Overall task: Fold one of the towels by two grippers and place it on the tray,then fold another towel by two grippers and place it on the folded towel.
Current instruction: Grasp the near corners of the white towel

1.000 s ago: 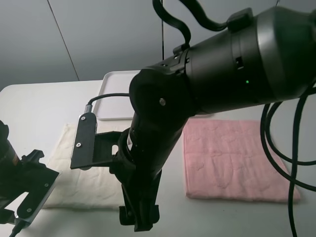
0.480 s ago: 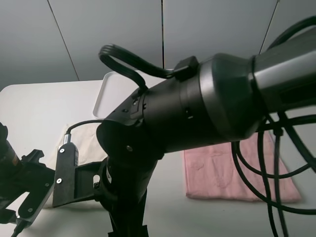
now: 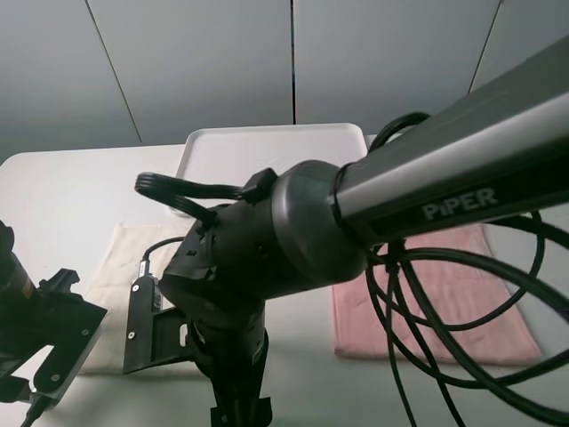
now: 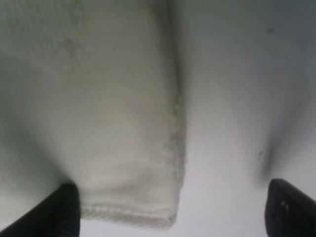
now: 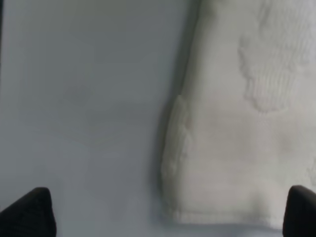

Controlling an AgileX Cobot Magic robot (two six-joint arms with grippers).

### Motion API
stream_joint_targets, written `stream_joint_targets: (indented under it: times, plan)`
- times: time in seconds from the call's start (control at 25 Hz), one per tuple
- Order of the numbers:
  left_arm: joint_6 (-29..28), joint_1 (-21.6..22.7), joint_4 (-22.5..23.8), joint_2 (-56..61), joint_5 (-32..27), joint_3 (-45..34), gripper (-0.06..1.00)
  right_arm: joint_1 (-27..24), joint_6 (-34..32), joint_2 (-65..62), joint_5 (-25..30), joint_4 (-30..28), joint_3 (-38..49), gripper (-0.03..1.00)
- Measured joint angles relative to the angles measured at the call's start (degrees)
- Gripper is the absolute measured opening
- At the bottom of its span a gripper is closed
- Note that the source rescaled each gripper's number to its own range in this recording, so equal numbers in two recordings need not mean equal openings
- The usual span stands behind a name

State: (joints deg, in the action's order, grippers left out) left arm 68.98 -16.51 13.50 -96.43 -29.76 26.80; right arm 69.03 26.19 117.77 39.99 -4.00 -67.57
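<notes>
Towel, cream terry, hemmed corner — left pincer, right pincer both spread wide.

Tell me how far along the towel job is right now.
Done: nothing yet. The cream towel lies flat, apparently unfolded, on the table, and the visible part of the tray is bare. In hand: the left hand and right hand are open, each over a corner of the cream towel. Left: grip, fold, tray it, then fold the pink towel and stack it.
</notes>
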Motion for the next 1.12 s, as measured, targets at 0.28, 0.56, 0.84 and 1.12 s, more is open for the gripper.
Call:
stream_joint_targets:
  times: [0.28, 0.56, 0.84, 1.12]
  plan:
    - [-0.3, 0.0, 0.0, 0.0, 0.1, 0.0, 0.99, 0.0, -1.2, 2.0, 0.5, -0.8, 0.0, 1.00]
    - [-0.4, 0.0, 0.0, 0.0, 0.4, -0.1, 0.99, 0.0, -2.7, 2.8, 0.9, -0.8, -0.3, 1.00]
    - [-0.4, 0.0, 0.0, 0.0, 0.7, -0.1, 0.99, 0.0, -2.8, 2.8, 1.1, -0.8, -0.3, 0.98]
    - [-0.4, 0.0, 0.0, 0.0, 0.7, -0.1, 0.99, 0.0, -3.1, 2.9, 0.7, -0.2, -0.3, 0.72]
